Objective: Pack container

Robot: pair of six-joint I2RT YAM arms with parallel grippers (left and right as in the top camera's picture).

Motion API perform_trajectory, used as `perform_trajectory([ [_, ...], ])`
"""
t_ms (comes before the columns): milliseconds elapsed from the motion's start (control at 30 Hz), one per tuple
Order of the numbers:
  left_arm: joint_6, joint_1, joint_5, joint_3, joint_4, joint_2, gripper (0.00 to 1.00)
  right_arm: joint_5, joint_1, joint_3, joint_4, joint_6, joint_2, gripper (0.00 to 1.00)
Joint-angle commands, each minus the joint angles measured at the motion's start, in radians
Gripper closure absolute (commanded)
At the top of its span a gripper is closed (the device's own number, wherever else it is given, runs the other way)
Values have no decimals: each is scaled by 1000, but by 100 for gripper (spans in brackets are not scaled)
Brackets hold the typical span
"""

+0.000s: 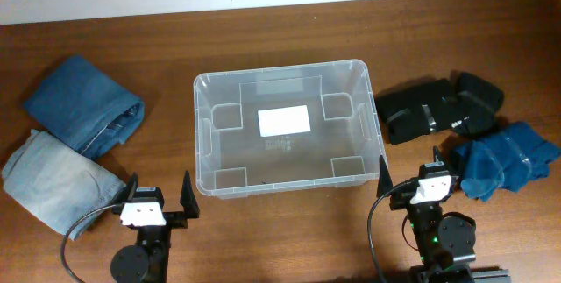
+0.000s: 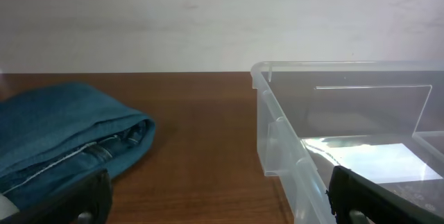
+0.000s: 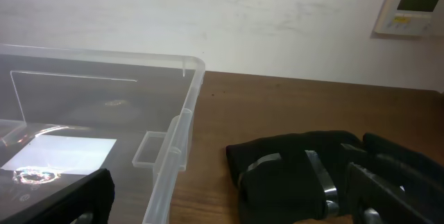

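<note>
Left claw (image 1: 159, 192) and right claw (image 1: 410, 172) gape empty by the container (image 1: 202, 143), its white label (image 1: 284, 120) unreadable.

The container (image 1: 203, 134) is a clear, colourless rectangular plastic bin with rounded corners and a rolled rim. It sits upright and open in the middle of the surface (image 1: 263, 230), long side across, holding nothing, a white label on its base.

You have the container (image 1: 289, 156) mid-table (image 1: 280, 230), clothes on both sides.
The left pair (image 1: 61, 143) and the right pair (image 1: 478, 134) each lie one behind the other; your left hand (image 1: 159, 188) and right hand (image 1: 410, 171) sit before its near corners.
</note>
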Motion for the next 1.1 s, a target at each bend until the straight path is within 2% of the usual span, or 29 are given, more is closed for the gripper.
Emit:
perform_trajectory([
  [0, -7, 2, -7, -5, 6, -6, 1, -19, -5, -6, -4, 39, -5, 2],
  [167, -45, 2, -4, 19, 0, -2, 1, -20, -6, 14, -44, 209, -2, 2],
  [400, -59, 2, -24, 229, -95, 131, 1, 98, -6, 221, -293, 213, 76, 2],
  [600, -58, 2, -31, 488, -163, 452, 0, 110, -6, 488, -498, 212, 346, 2],
  [800, -59, 2, -27, 760, -332, 787, 0, 108, -6, 758, -709, 211, 699, 1],
  [967, -58, 2, 17, 945, -497, 960, 1, 105, -22, 976, -883, 100, 929, 2],
  [1067, -58, 2, 18, 999, -539, 1007, 1, 97, -127, 1080, -966, 111, 1015, 1],
])
